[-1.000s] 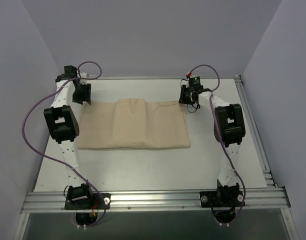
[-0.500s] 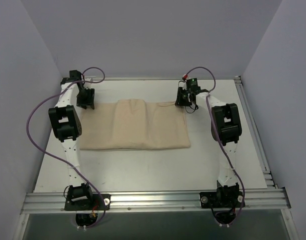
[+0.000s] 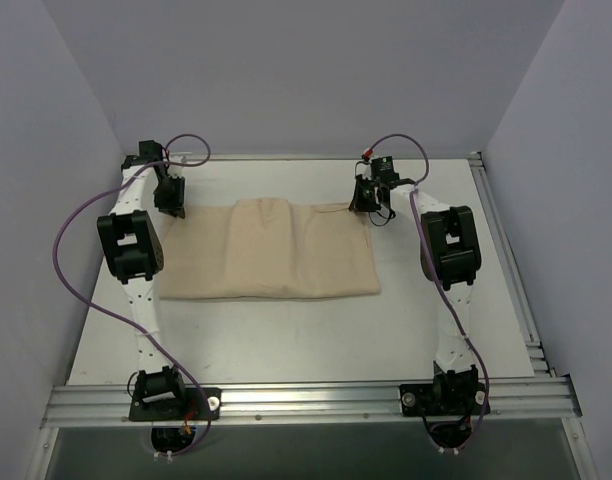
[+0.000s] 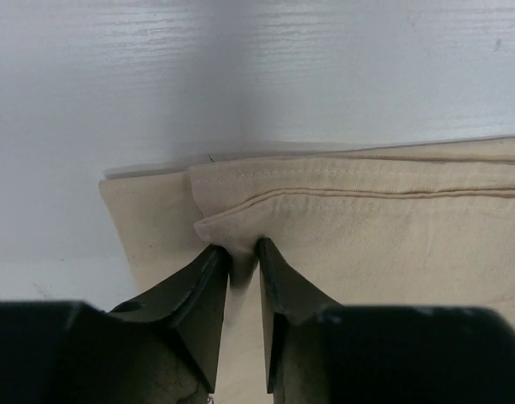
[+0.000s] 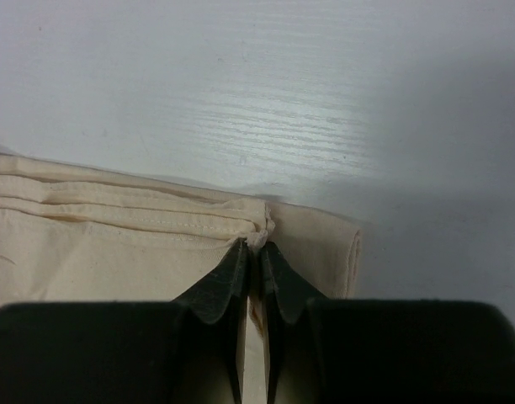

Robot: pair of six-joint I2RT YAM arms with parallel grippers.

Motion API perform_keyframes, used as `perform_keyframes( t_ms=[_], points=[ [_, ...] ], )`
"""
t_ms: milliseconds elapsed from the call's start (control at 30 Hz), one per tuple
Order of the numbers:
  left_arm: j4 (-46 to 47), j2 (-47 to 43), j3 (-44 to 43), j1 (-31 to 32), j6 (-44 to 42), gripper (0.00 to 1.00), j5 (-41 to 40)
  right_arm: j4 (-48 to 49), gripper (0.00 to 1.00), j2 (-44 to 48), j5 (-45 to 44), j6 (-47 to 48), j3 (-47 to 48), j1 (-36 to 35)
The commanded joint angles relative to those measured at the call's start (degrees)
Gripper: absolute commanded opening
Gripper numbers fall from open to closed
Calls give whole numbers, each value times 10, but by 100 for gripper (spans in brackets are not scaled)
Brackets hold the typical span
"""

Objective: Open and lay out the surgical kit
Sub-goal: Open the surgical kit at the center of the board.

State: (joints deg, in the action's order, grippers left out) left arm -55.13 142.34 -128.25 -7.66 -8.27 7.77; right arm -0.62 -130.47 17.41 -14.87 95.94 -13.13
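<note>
The surgical kit [image 3: 276, 250] lies as a folded beige cloth wrap in the middle of the table, and its contents are hidden inside. My left gripper [image 3: 170, 207] is at the wrap's far left corner. In the left wrist view the left gripper [image 4: 242, 252] pinches a raised fold of the cloth [image 4: 392, 227] near the hemmed edge. My right gripper [image 3: 372, 206] is at the far right corner. In the right wrist view the right gripper [image 5: 258, 247] is shut tight on a bunched corner of the cloth [image 5: 114, 244].
The white table [image 3: 286, 330] runs around the wrap on all sides. An aluminium rail [image 3: 306, 400] carries both arm bases at the near edge, and another rail [image 3: 506, 250] lines the right side. Grey walls enclose the back and sides.
Both grippers have closed onto the wrap's far corners. The right gripper shifted slightly left onto its corner. The left gripper moved down toward the cloth and kept closing.
</note>
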Motion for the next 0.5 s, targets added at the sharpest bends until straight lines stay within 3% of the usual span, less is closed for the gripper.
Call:
perform_keyframes(
  t_ms=[0,133,267,467],
  points=[
    [28,-27,-3,2,-10,29,14,-15,0,21,3,1,-1,-7],
    [35,-48,9,2,-13,20,17,-22,0,43,-15,5,-1,-6],
    [56,-95,42,2,-18,3,30,-20,0,65,-19,5,-8,-7],
    [67,-132,63,0,-31,2,30,-9,0,99,-14,2,-21,-7]
  ],
)
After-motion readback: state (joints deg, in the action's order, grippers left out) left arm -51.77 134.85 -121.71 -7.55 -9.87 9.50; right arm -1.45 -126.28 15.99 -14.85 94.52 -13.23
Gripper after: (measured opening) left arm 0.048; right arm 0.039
